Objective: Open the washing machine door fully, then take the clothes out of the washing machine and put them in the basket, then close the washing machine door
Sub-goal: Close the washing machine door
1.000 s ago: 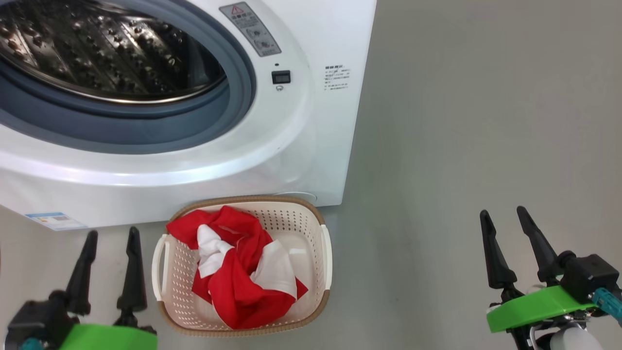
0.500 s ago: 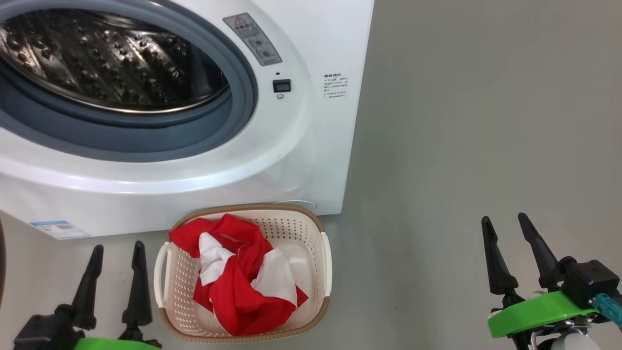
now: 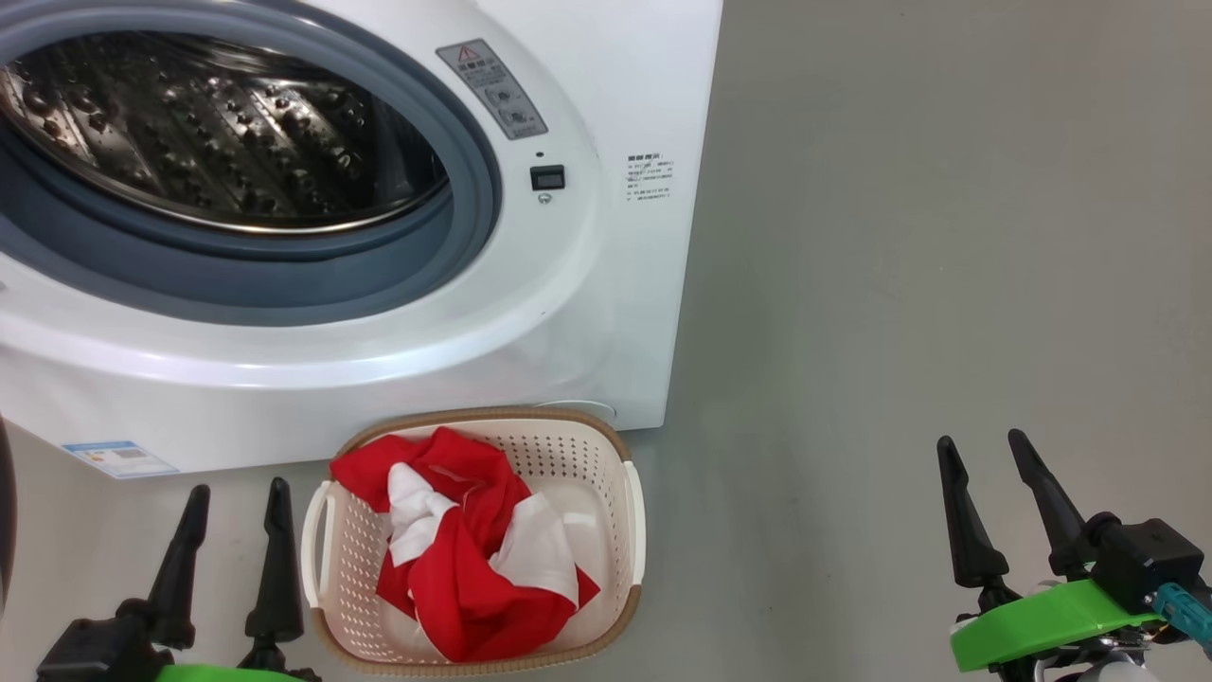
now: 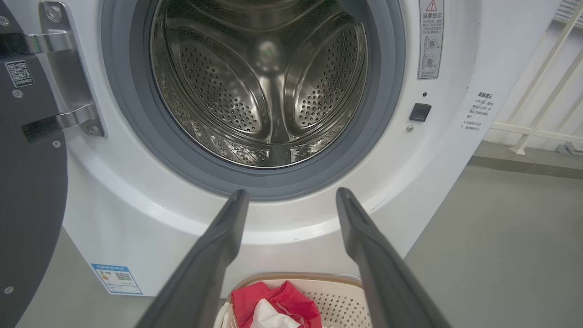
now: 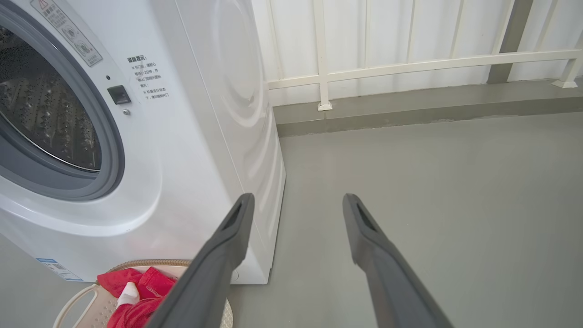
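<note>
Below the open washing machine (image 3: 606, 313), the clothes (image 3: 464, 559) lie heaped in the basket (image 3: 632, 502) on the floor, and the drum (image 4: 268, 82) is empty. Over the last second only the head view has shifted; nothing else moved. Closing the washing machine door (image 4: 27, 191), swung wide at left, remains. Left gripper (image 3: 239, 488) and right gripper (image 3: 980, 439) hover low, jaws spread, holding nothing.
</note>
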`<state>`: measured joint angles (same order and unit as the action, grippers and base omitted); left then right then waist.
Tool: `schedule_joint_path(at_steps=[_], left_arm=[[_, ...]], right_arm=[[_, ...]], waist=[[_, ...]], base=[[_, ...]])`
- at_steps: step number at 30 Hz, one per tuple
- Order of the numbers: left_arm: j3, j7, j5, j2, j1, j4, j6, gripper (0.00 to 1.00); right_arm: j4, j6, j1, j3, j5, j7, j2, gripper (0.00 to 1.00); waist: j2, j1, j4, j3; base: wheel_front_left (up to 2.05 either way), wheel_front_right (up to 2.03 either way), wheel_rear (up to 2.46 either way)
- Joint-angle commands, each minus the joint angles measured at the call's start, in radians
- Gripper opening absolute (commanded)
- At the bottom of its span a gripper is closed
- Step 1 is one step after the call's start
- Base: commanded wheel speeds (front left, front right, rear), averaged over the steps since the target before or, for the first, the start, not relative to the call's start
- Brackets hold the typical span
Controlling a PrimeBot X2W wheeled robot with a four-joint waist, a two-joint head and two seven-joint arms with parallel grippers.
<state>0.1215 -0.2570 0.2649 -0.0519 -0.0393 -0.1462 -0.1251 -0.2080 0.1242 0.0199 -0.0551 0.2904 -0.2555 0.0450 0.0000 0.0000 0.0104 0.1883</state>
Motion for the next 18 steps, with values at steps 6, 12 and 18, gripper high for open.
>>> schedule_joint_path(at_steps=[6, 12, 18], left_arm=[[0.031, -0.005, -0.006, -0.011, 0.007, 0.023, -0.006, 1.0], [0.031, -0.005, -0.004, -0.01, 0.011, 0.027, -0.006, 1.0], [0.03, -0.005, 0.003, -0.008, 0.016, 0.039, -0.006, 1.0]], right_arm=[[0.021, 0.007, -0.001, 0.018, -0.002, -0.006, 0.005, 1.0], [0.021, 0.007, -0.004, 0.014, -0.003, -0.006, 0.005, 1.0], [0.023, 0.007, -0.009, 0.015, -0.004, -0.006, 0.005, 1.0]], waist=[[0.0, 0.0, 0.001, -0.004], [0.0, 0.0, 0.002, -0.009], [0.0, 0.0, 0.001, -0.014]], base=[[-0.83, 0.83, 0.0], [-1.54, 1.54, 0.0], [-1.56, 1.55, 0.01]])
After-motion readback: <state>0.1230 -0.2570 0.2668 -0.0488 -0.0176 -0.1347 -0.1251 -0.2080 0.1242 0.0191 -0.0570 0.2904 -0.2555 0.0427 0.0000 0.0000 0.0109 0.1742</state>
